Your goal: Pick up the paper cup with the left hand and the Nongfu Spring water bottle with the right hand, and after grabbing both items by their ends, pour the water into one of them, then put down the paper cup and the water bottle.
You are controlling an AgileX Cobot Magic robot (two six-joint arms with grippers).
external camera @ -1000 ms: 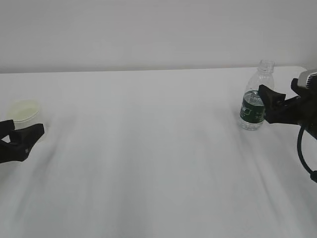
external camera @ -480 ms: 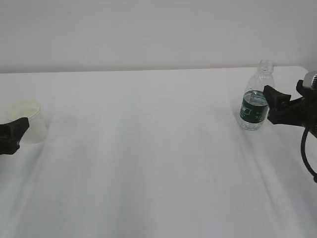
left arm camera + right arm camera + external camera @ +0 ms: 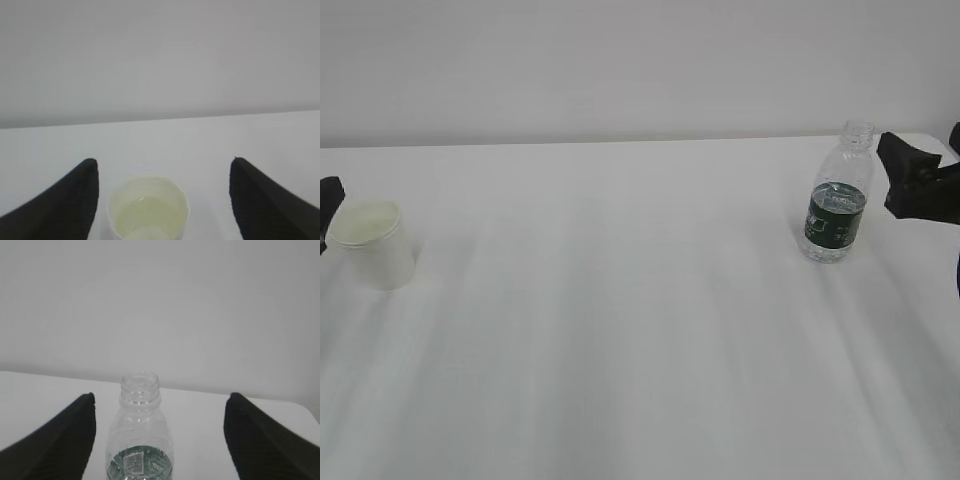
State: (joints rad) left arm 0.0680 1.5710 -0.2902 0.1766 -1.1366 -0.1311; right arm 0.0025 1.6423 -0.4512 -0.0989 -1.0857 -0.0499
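The white paper cup point(image 3: 375, 243) stands upright at the table's left, and pale liquid shows inside it point(image 3: 148, 212). My left gripper point(image 3: 162, 160) is open, its black fingers point(image 3: 70, 200) wide on either side of the cup and not touching it. Only a finger tip point(image 3: 328, 196) shows at the exterior view's left edge. The capless Nongfu Spring water bottle point(image 3: 838, 200) stands upright at the right, with water point(image 3: 142, 460) up to its green label. My right gripper point(image 3: 160, 396) is open, and its fingers are clear of the bottle. Its near finger point(image 3: 912, 178) sits right of the bottle.
The white table point(image 3: 620, 330) stretches between cup and bottle with nothing on it. A plain pale wall point(image 3: 620, 60) rises behind the table's far edge. The table's right rear corner lies just behind the bottle.
Both grippers have drawn back outward. The left one slid left, off the cup's front, almost out of the exterior view. The right one moved right and up, away from the bottle.
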